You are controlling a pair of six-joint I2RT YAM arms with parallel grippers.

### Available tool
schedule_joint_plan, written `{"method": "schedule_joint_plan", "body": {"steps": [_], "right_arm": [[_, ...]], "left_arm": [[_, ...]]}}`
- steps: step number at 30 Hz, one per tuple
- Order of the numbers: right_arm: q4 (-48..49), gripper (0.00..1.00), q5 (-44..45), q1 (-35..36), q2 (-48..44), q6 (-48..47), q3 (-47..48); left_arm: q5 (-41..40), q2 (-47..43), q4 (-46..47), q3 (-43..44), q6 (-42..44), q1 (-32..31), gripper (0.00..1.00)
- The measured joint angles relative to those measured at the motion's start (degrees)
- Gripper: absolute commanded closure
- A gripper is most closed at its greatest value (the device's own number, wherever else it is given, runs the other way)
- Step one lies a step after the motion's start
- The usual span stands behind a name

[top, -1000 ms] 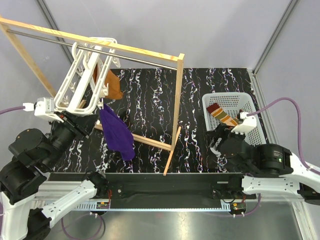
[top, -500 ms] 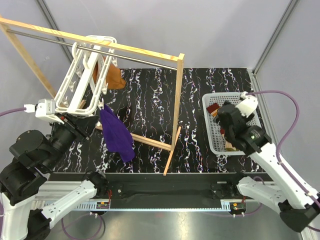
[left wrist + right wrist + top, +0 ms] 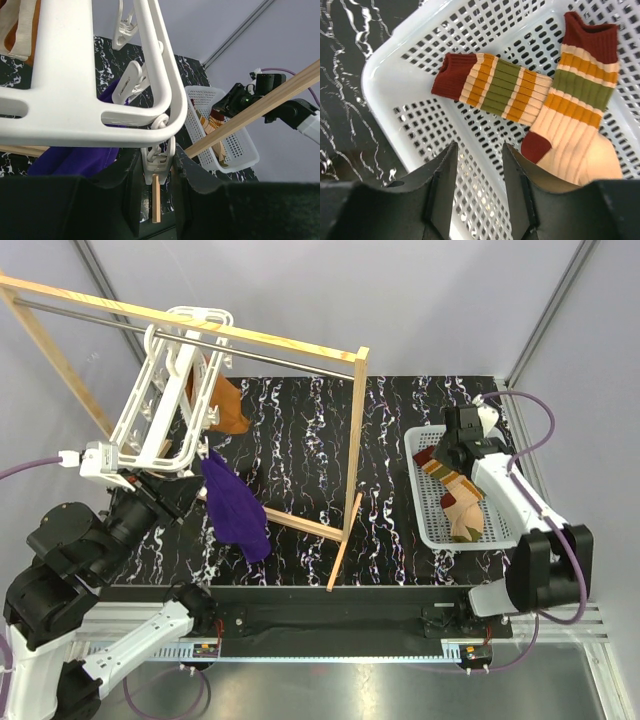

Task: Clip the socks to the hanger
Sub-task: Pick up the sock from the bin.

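Right end effector (image 3: 479, 150) has swung over the socks (image 3: 520, 95).

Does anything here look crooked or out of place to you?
The white hanger hangs steeply tilted rather than level, and the left gripper pinches a peg at its low corner. The striped socks lie overlapping in the basket, not yet clipped. Nothing looks spilled or damaged.
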Motion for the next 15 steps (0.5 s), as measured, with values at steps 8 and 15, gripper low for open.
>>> {"method": "schedule_joint_plan", "body": {"steps": [8, 15], "right_arm": [[6.4, 0.46, -4.5, -2.4, 9.2, 1.0, -0.3], [12.7, 0.49, -7.1, -2.5, 17.1, 1.6, -0.4]], "left_arm": [[0.8, -1.4, 1.5, -1.7, 0.2, 0.0, 1.00], [1.4, -1.9, 2.7, -2.3, 0.2, 0.0, 1.00]]}}
